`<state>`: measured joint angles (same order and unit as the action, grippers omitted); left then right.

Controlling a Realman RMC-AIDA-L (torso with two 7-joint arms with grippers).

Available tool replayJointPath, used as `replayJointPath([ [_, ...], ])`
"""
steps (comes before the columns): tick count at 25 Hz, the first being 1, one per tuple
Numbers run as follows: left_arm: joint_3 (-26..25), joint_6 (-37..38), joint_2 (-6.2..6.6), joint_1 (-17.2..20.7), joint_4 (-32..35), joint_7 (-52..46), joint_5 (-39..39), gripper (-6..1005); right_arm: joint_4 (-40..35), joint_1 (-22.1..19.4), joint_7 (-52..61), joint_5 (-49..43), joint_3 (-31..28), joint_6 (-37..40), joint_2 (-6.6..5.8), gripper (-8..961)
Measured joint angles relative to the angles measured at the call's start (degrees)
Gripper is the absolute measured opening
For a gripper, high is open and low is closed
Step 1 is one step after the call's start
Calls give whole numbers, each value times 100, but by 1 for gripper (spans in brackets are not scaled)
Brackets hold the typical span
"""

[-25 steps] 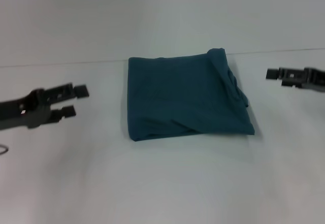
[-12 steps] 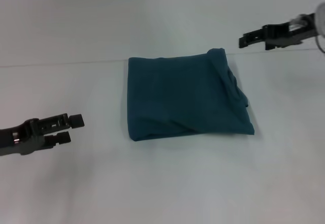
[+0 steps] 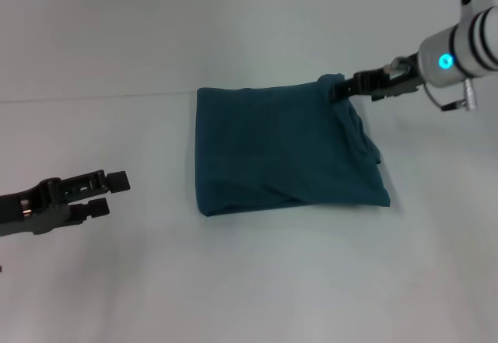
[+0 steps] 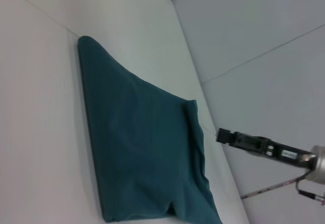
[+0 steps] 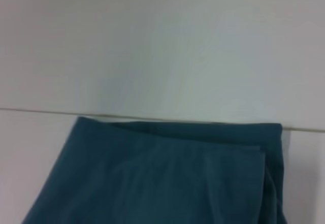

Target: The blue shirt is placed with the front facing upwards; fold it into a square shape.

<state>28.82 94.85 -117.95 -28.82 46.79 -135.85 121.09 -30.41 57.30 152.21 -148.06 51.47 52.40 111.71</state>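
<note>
The blue shirt [image 3: 280,148] lies folded into a rough square in the middle of the table, with a thicker bunched fold along its right side. No print shows. It also fills much of the left wrist view [image 4: 137,142] and the lower part of the right wrist view [image 5: 167,183]. My right gripper [image 3: 340,90] reaches in from the right and sits at the shirt's far right corner; the left wrist view shows the right gripper [image 4: 221,135] from the side, near that same corner. My left gripper [image 3: 109,193] is open and holds nothing, hovering well left of the shirt.
The white table [image 3: 233,281] runs back past a seam at the shirt's far edge. Bare tabletop lies in front of the shirt and on both sides.
My right arm rose from the right side, then swung in to the shirt's far right corner. My left gripper drew back toward the front left and has since held nearly still.
</note>
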Motion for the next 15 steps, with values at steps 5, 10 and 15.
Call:
replayJointPath([
  [5, 1, -45, -14, -38, -17, -6, -10, 949, 224, 37, 35, -4, 90, -560, 120, 794],
  [10, 12, -233, -68, -123, -144, -1, -16, 949, 832, 210, 110, -18, 530, -1373, 216, 788],
  [15, 24, -325, -70, -153, -200, 1, -16, 949, 823, 175, 352, -269, 547, -1462, 213, 783],
])
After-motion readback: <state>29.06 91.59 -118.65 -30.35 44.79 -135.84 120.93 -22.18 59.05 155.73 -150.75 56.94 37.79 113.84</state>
